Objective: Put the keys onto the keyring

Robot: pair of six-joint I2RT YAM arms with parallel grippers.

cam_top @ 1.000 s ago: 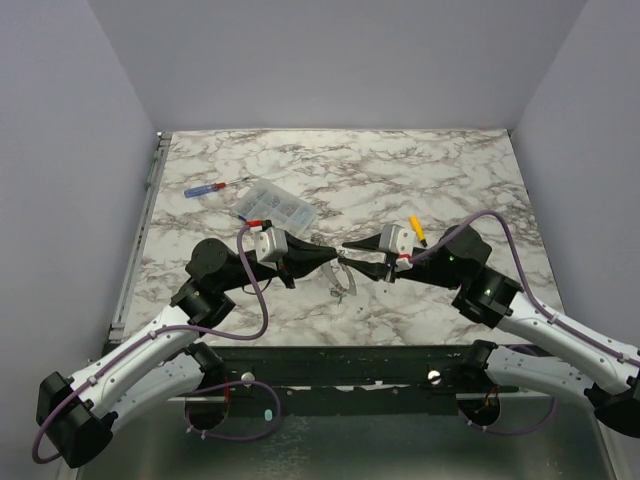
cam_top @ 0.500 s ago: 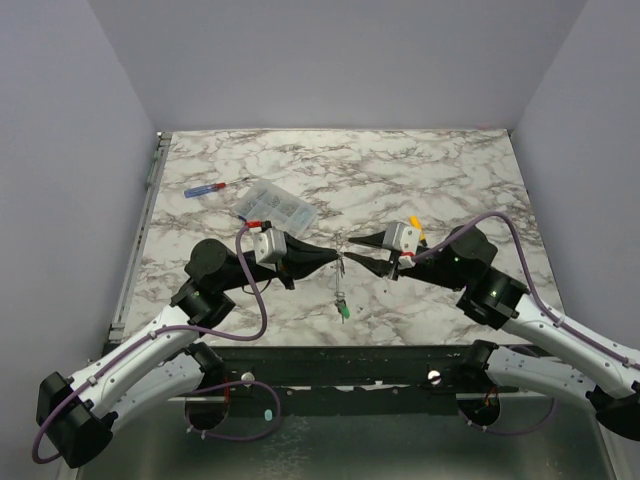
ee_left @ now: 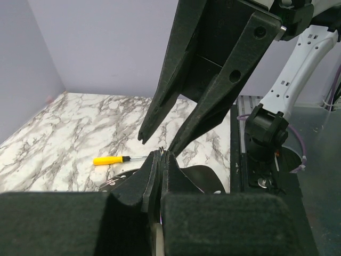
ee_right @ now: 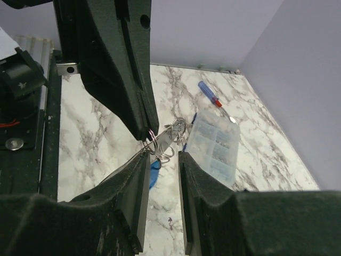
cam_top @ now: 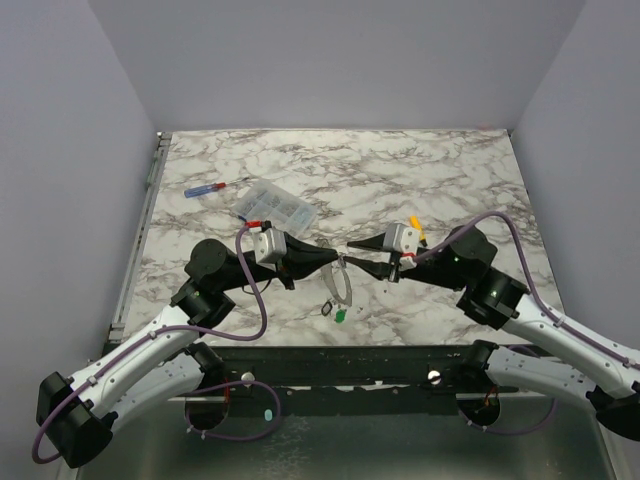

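My left gripper [cam_top: 335, 259] is shut on the thin wire of the keyring [cam_top: 343, 283], which hangs from its tips above the marble table. Small keys dangle low on the ring, one with a green tag [cam_top: 340, 316]. In the right wrist view the keyring [ee_right: 160, 151] loops under the left gripper [ee_right: 148, 133], with a silver key [ee_right: 171, 137] and a blue-tagged key [ee_right: 154, 172] on it. My right gripper [ee_right: 163, 157] is open, tip to tip with the left one, and the ring sits just ahead of its gap. In the left wrist view the left gripper [ee_left: 161, 156] pinches the wire.
A clear compartment box [cam_top: 277, 207] lies at the back left, with a red-and-blue screwdriver [cam_top: 212, 187] beyond it. A yellow screwdriver [cam_top: 416, 228] lies behind the right wrist. The table's front edge runs just below the hanging keys.
The ring and its keys have swung under the left fingertips, from hanging straight down to tilted. The right gripper has shifted slightly at the ring. The left gripper stays shut.
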